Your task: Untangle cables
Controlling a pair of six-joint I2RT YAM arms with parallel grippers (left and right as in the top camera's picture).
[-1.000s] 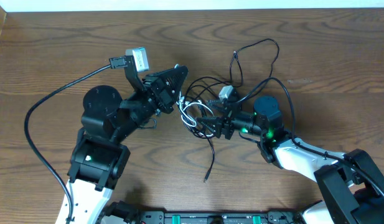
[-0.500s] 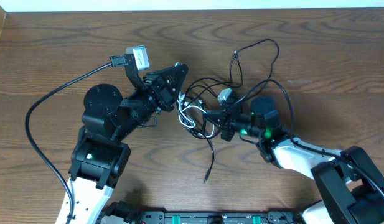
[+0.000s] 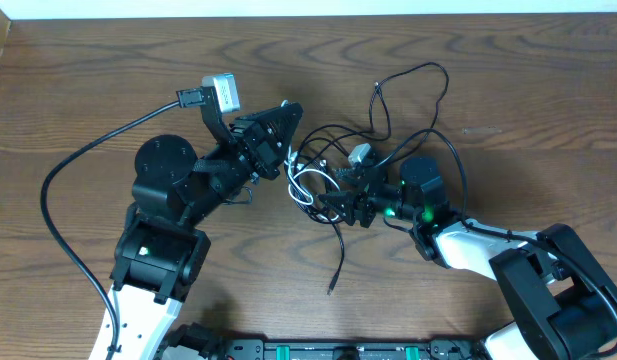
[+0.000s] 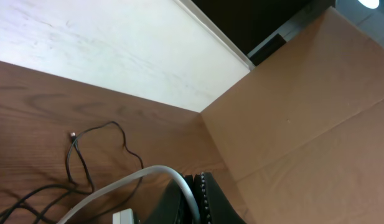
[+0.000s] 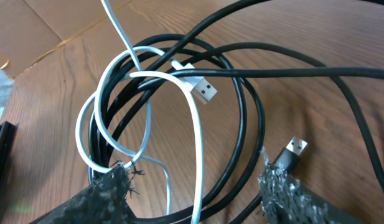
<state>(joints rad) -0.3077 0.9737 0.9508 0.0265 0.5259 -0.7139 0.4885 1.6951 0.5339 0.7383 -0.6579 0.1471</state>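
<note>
Cables (image 3: 333, 170) lie knotted mid-worktop (image 3: 508, 80), black ones looped around a white cable (image 5: 195, 124). At their 9 o'clock the left fingers (image 4: 207, 199) pinch the white cable. From 4 o'clock the right fingers (image 5: 111, 193) straddle the tangle, spread wide.

A tangle of long black cables (image 5: 304, 73) and one shorter white cable (image 5: 196, 124) is seen near the middle of the table (image 3: 508, 60) — the white one threaded in loops through the black coils, its silver-tipped plug (image 5: 203, 89) laid atop them. A black plug (image 5: 294, 151) lies just beside the coil; one black end (image 3: 331, 288) trails off alone.
</note>
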